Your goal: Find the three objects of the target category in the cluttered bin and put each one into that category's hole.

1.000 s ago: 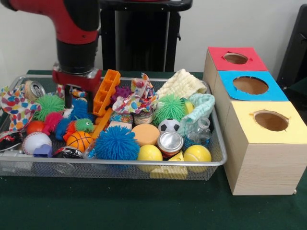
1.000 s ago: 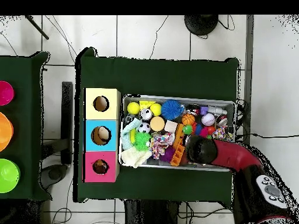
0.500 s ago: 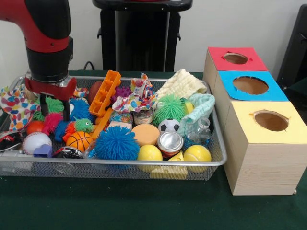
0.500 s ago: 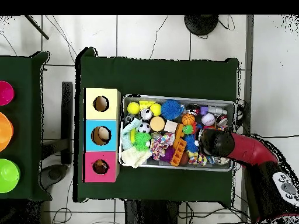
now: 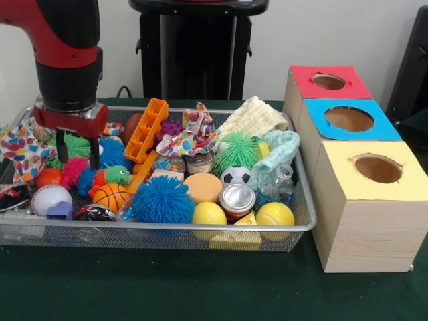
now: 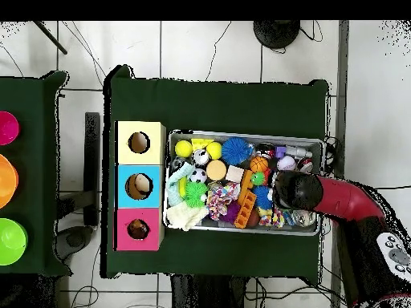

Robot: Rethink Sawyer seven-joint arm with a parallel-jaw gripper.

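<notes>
I see gripper (image 5: 77, 148) spread, holding nothing, low over mesh bin's (image 5: 160, 231) left end, fingers (image 5: 61, 147) straddling green spiky ball (image 5: 75, 146) beside pink one (image 5: 72, 170). Toys fill bin rim to rim; little free room. Red (image 5: 329, 81), blue (image 5: 349, 119), yellow hole (image 5: 378, 168) boxes touch bin's right edge on bench (image 5: 200, 287).

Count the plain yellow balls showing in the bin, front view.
2 clearly: one yellow ball at the near rim beside the blue spiky ball, another near the bin's box-side corner. A yellowish round patch beside the green spiky ball may be a third.
</notes>
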